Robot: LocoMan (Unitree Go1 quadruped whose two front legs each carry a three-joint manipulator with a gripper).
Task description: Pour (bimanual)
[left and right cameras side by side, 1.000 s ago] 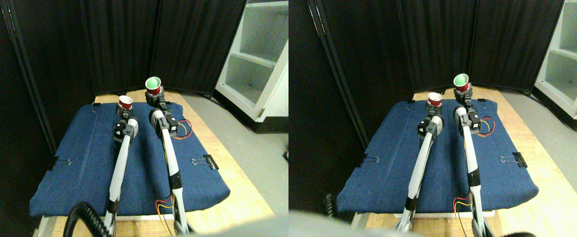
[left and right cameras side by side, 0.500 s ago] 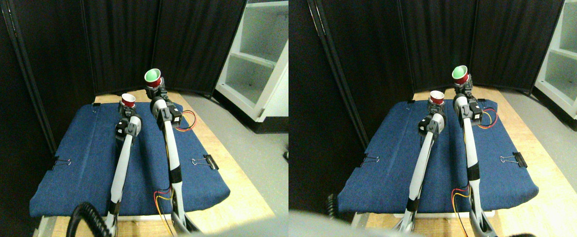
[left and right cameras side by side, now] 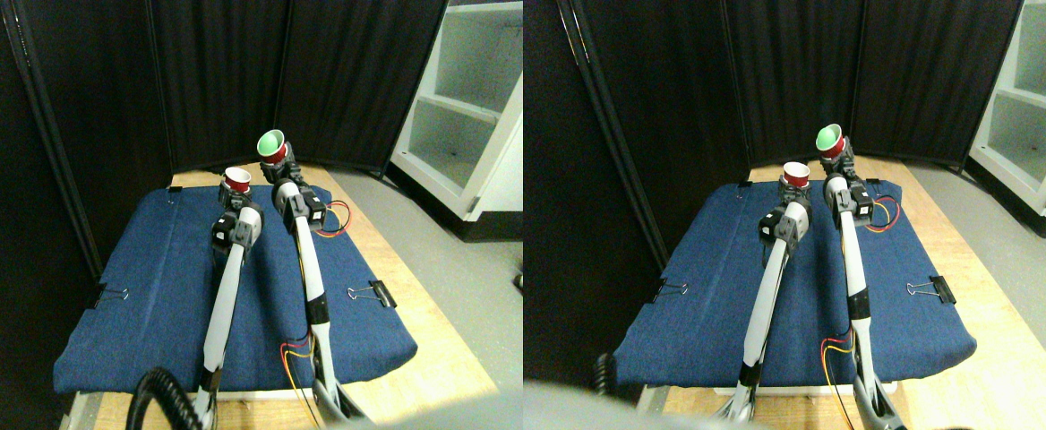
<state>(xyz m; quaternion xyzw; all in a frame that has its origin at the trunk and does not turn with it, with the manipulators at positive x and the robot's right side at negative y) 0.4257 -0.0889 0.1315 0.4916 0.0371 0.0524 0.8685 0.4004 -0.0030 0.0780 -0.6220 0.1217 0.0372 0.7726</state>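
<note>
Holding two cups above a blue cloth (left and right cameras side by side: 156, 296), the robot lines up a pour with both grippers closed on their loads. The right gripper (left and right cameras side by side: 276, 165) clasps a green-lined cup (left and right cameras side by side: 271, 143) near its base, raised and tipped toward the left, its mouth facing partly at the camera. The left gripper (left and right cameras side by side: 236, 193) grips a red cup (left and right cameras side by side: 237, 179) upright, lower and just beside the tilted one. The two rims look close but apart; whether the green-lined cup sits directly over the red cup cannot be told from this angle. The main risk, by judgement, is a miss: if the upper cup tips further before its lip is above the lower rim, the contents fall onto the cloth. A second risk is a knock between the cups, which could jolt the red cup in its narrow grip. What the upper cup holds is not visible.
</note>
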